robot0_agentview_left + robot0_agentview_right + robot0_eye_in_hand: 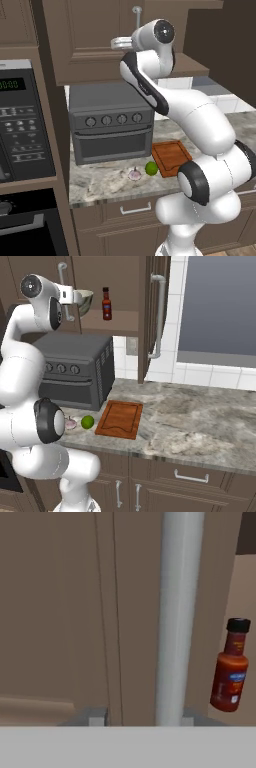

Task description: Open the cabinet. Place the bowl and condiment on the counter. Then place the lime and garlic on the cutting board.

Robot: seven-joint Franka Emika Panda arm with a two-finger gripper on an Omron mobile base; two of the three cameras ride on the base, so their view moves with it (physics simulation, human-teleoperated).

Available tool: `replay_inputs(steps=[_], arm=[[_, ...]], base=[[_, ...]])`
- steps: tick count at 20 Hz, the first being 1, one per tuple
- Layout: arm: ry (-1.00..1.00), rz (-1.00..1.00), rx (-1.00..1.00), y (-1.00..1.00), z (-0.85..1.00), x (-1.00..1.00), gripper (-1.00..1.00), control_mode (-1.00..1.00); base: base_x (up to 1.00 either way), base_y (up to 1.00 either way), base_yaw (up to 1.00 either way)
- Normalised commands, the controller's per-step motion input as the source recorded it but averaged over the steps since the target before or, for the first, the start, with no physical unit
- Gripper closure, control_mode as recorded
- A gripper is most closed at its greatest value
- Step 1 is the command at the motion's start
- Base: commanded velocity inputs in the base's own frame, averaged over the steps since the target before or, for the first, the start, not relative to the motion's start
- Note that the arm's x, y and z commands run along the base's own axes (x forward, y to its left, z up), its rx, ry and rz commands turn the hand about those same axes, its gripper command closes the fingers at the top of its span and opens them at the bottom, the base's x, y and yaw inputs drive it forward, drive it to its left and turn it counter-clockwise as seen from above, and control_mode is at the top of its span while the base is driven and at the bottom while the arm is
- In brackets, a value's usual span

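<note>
We are at the cabinet [125,286]: its right door stands swung out, while the left door, with its long silver bar handle [177,612], faces our hand. That bar is rigid, smooth metal, so we judge it slippery but sturdy, best pinched across its middle and pulled squarely so the hinged door follows. The tool [137,718] has its two finger tips on either side of the bar's middle; whether they already pinch it we cannot tell. On the shelf inside we count one bowl [84,301], likely hard, light and awkwardly wide, best taken by its rim, and one condiment [106,304] bottle standing upright just beside it, slim and probably slick, best taken around its body. Down on the counter [200,416] lie one lime [87,422] and one garlic [71,424], near each other and just beside the one cutting board [120,418], all in front of a toaster oven [75,371]. Both look small, firm and prone to roll.
</note>
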Motion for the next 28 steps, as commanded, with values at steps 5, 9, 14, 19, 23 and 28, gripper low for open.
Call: replay_inputs(steps=[5,9,14,19,23,28], arm=[[0.0,0.0,0.0,0.16,0.0,0.46,1.0,-1.0],[0.01,0.05,0.08,0.17,0.0,0.45,1.0,-1.0],[0.02,0.19,0.14,0.47,0.0,0.41,1.0,-1.0],[0.01,0.12,0.07,0.68,0.0,0.22,1.0,-1.0],[0.0,0.02,0.01,0.96,0.0,0.0,1.0,-1.0],[0.0,0.0,-0.02,1.0,0.0,0.0,1.0,-1.0]], base=[[0.0,0.0,0.0],[0.0,0.0,0.0],[0.0,0.0,0.0],[0.0,0.0,0.0],[0.0,0.0,0.0],[0.0,0.0,0.0]])
